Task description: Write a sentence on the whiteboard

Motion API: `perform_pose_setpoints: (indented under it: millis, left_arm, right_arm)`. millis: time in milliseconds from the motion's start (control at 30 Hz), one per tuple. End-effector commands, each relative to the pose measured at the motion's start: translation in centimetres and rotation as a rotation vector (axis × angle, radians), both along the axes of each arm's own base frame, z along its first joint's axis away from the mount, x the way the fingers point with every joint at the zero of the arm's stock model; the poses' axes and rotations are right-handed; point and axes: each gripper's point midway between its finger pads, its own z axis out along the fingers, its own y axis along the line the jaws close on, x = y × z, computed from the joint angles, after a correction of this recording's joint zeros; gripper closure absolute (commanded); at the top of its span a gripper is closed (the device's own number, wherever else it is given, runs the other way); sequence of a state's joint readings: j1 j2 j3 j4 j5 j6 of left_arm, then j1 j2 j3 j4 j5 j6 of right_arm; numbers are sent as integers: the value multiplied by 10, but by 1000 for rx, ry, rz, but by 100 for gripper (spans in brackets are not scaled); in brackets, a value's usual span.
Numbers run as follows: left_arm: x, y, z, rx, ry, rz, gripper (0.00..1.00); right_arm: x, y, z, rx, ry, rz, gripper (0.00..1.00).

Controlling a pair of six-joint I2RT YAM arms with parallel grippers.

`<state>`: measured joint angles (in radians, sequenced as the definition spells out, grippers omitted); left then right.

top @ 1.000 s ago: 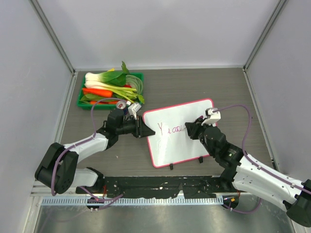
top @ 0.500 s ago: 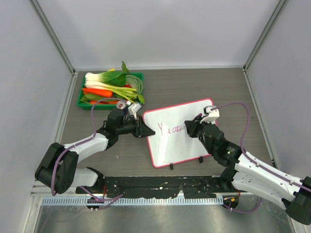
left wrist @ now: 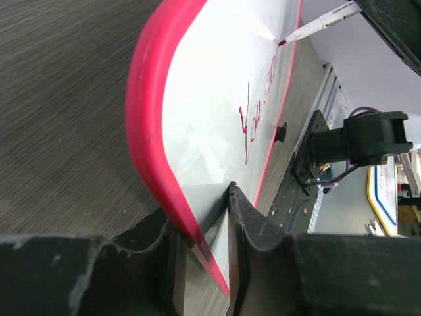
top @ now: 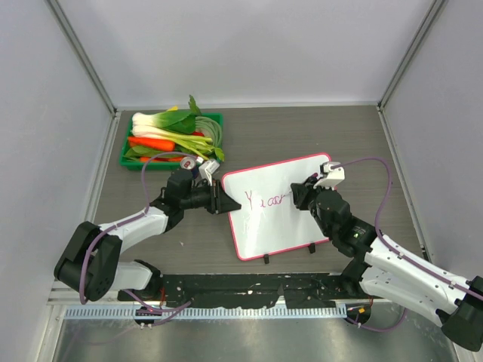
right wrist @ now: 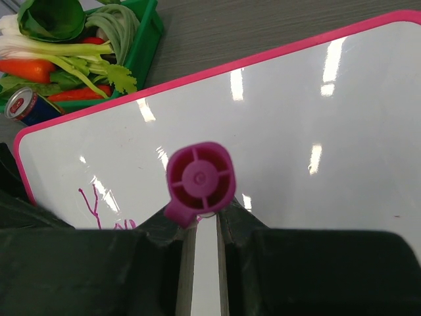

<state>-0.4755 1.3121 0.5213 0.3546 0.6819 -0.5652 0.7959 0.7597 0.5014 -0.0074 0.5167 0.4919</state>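
We see whiteboard lying mid-table, skewed, feet toward arm bases. Left gripper clamped on its left edge; left wrist view shows pink frame wedged between fingers. Right gripper clenched on marker over board's middle. Sentence begun at left, white room to its right. Bare table beyond far edge. Green tray close behind left gripper. Only left wrist shows marker tip at board surface; right wrist and top external show can beside tray

Sentence illegibly small from above; in the right wrist view, marker tip behind its pink end.
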Motion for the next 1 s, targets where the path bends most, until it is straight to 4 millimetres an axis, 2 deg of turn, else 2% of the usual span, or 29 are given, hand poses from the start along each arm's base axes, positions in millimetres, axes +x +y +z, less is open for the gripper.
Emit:
perform_pose_setpoints:
  millis: [0,400,700,867,967]
  left_arm:
    - [16,29,-50,230,-59,88,100]
    - [15,29,-51,232,-53,88,100]
    - [16,29,-51,232,-56,88,100]
    - [16,29,-51,232,-56,88,100]
    - [16,29,-50,232,-58,89,100]
  right_arm:
    - [6,-14,3,-41,-8,-60,99]
    - [-8,-16,-21,-47,59,-23,99]
    - [-15,-17,-31,-42,83,-7,99]
    - [-13,-17,-23,-30,67,-11,99]
    - [-12,-14,-9,-13,40,-2,99]
